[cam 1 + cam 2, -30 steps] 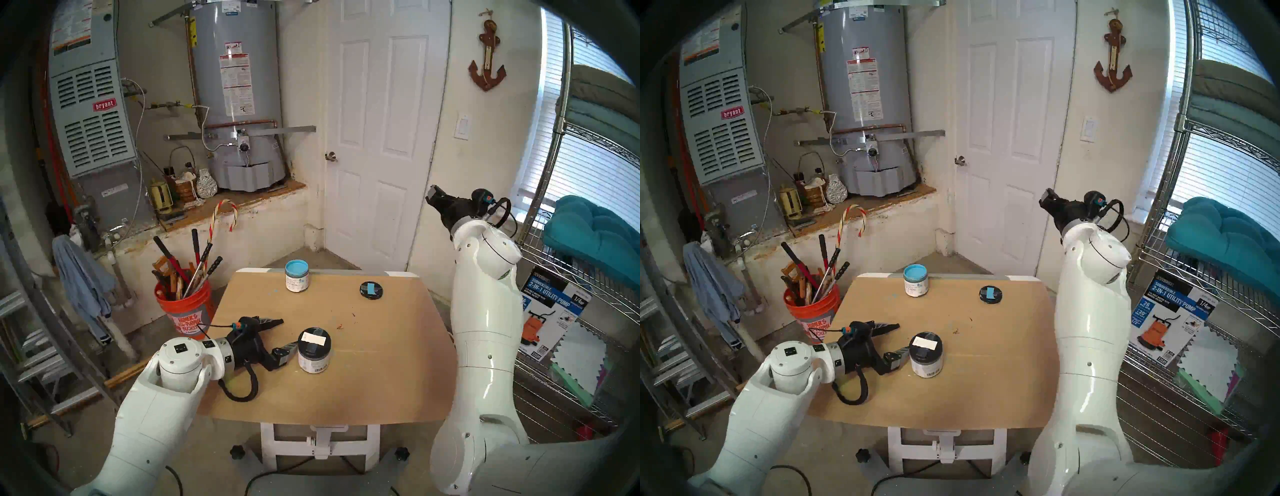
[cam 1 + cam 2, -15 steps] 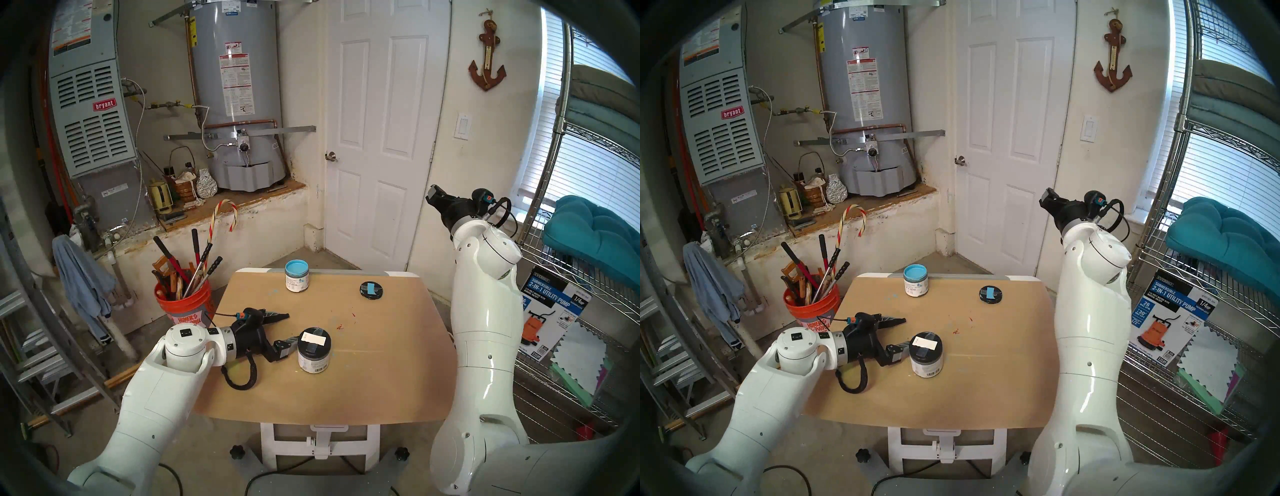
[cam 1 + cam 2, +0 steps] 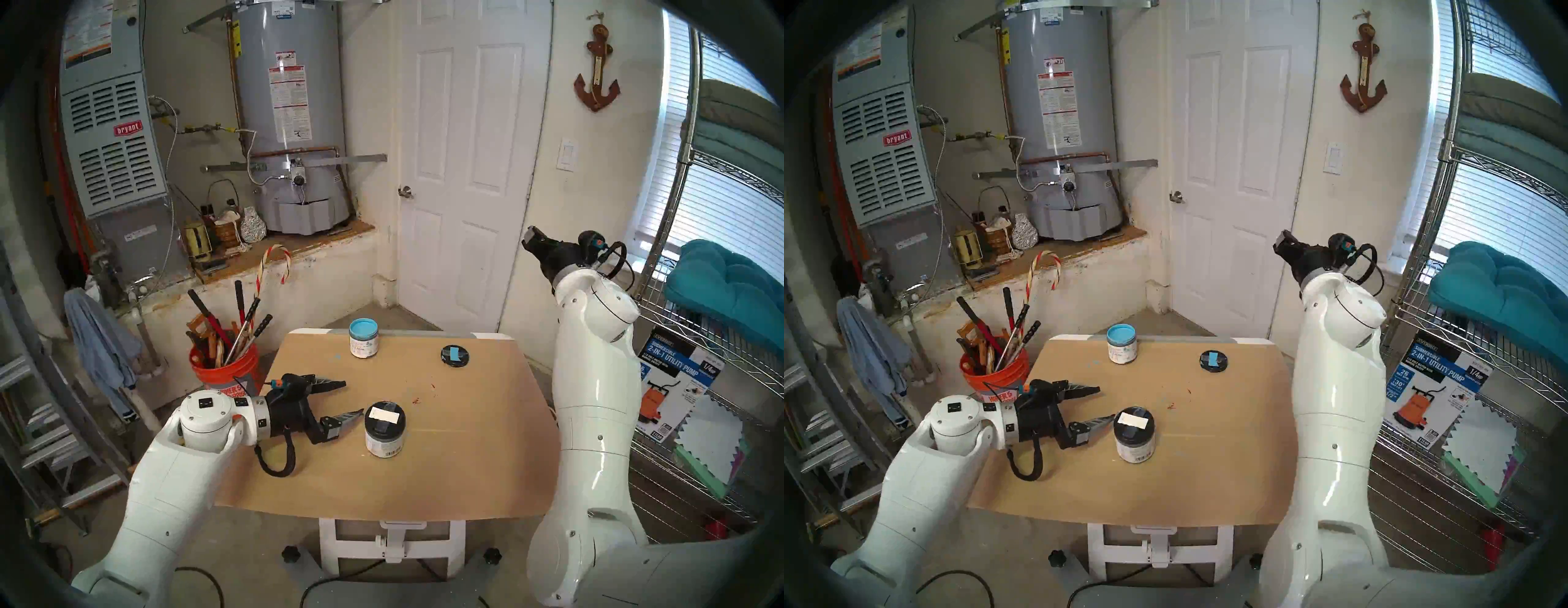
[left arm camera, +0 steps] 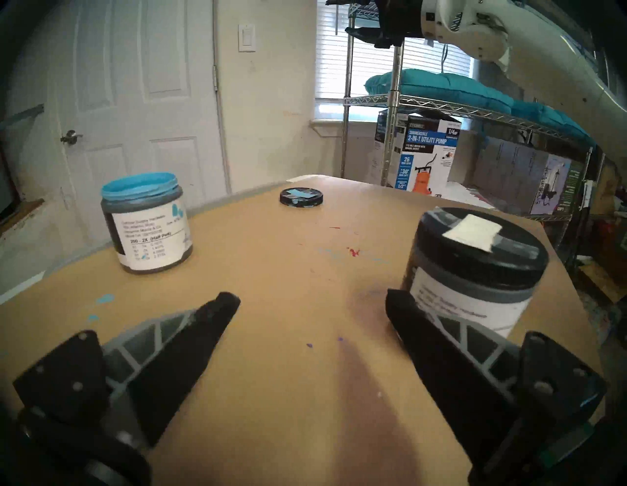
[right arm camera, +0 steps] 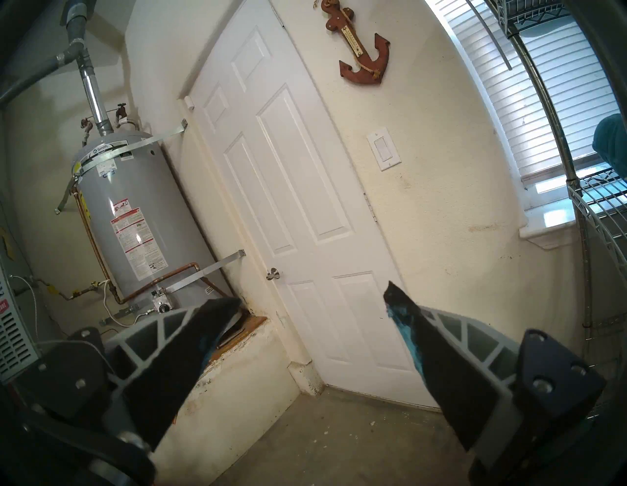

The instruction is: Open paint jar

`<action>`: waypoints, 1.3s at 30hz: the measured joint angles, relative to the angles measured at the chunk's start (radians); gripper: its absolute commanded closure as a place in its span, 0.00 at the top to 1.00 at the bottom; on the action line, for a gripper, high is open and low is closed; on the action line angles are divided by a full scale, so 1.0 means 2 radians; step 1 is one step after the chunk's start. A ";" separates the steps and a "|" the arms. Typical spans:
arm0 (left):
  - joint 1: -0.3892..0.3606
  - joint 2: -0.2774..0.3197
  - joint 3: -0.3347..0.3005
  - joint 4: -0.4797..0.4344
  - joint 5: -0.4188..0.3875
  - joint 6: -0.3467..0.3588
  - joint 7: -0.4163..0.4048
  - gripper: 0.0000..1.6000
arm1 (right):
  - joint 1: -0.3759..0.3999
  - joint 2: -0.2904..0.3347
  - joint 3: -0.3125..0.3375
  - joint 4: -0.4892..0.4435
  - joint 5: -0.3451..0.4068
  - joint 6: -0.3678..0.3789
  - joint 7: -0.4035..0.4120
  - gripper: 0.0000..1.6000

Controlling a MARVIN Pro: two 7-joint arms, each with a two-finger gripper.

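Jar (image 3: 385,429) stood lidded on table (image 3: 466,467), near its centre. Left gripper (image 3: 354,397) at jar's 9 o'clock, jaws spread, nearer fingertip (image 4: 402,302) just beside label: jar off to one side, likely not yet framed for bracing. Right gripper (image 5: 312,302) raised clear at 2 o'clock, jaws spread, empty; lid grip probably its role.

the small words on the paint jar (image 4: 468,298) label are too blurry to read. the left gripper (image 4: 312,302) finger (image 4: 437,339) hides the jar's bottom corner. the right gripper (image 3: 530,243) tips can't be seen from the head.
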 measured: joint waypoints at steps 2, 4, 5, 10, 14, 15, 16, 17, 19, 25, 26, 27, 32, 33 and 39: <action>0.004 0.001 -0.001 -0.003 -0.001 0.001 -0.003 1.00 | 0.000 0.000 0.000 0.000 0.000 0.000 0.000 1.00; 0.010 0.002 -0.001 -0.008 -0.003 0.002 -0.009 1.00 | 0.000 0.000 0.000 0.000 0.000 0.000 0.000 1.00; 0.011 0.003 -0.001 -0.009 -0.004 0.002 -0.010 1.00 | 0.000 0.000 0.000 0.000 0.000 0.000 0.000 1.00; 0.021 0.006 0.000 -0.022 -0.006 0.005 -0.023 1.00 | 0.000 0.000 0.000 0.000 0.000 0.000 0.000 1.00; 0.028 0.010 0.000 -0.030 -0.007 0.007 -0.034 1.00 | 0.000 0.000 0.000 0.000 0.000 0.000 0.000 1.00; 0.029 0.011 0.000 -0.031 -0.007 0.007 -0.035 1.00 | 0.000 0.000 0.000 0.000 0.000 0.000 0.000 1.00; 0.030 0.011 0.000 -0.033 -0.007 0.008 -0.038 1.00 | 0.000 0.000 0.000 0.000 0.000 0.000 0.000 1.00; 0.031 0.012 0.000 -0.034 -0.007 0.008 -0.039 1.00 | 0.000 0.000 0.000 0.000 0.000 0.000 0.000 1.00; 0.033 0.012 0.002 -0.035 -0.007 0.008 -0.043 1.00 | 0.000 0.000 0.000 0.000 0.000 0.000 0.000 1.00; 0.024 0.007 0.019 -0.026 -0.004 0.002 -0.046 1.00 | 0.000 0.000 0.000 0.000 0.000 0.000 0.000 1.00; 0.022 0.006 0.021 -0.024 -0.003 0.001 -0.046 1.00 | 0.000 0.000 0.000 0.000 0.000 0.000 0.000 1.00; 0.020 0.004 0.024 -0.020 -0.002 0.001 -0.046 1.00 | 0.000 0.000 0.000 0.000 0.000 0.000 0.000 1.00; 0.002 -0.005 0.043 0.006 0.007 -0.006 -0.046 1.00 | 0.000 0.000 0.000 0.000 0.000 0.000 0.000 1.00; -0.001 -0.006 0.045 0.009 0.007 -0.006 -0.046 1.00 | 0.000 0.000 0.000 0.000 0.000 0.000 0.000 1.00; -0.021 -0.017 0.061 0.033 0.010 -0.014 -0.048 1.00 | 0.000 0.000 0.000 0.000 0.000 0.000 0.000 1.00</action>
